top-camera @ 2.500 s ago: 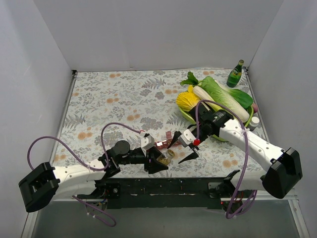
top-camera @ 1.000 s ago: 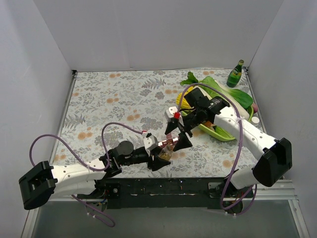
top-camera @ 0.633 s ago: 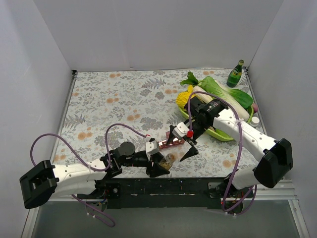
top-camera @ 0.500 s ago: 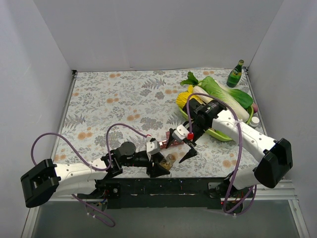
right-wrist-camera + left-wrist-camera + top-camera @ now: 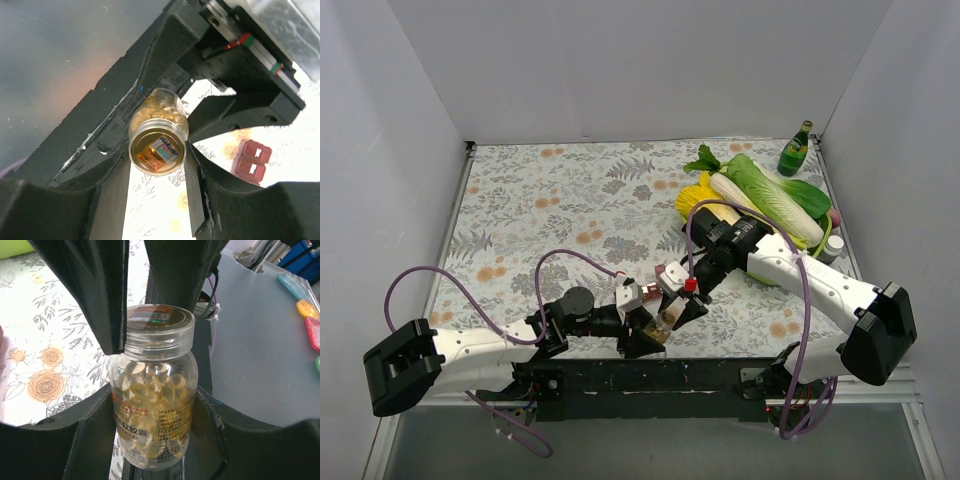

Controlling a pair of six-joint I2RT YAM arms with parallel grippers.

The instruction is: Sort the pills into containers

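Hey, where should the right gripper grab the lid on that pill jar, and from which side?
Pinch the lid across its round rim, coming in end-on from above it. The left gripper clamps the jar by its body, so only the lid stands free, and the right gripper faces it squarely.

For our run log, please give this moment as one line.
left gripper: shut on jar | right gripper: around lid, grip unclear | lid: on | pills: in jar | containers: on table
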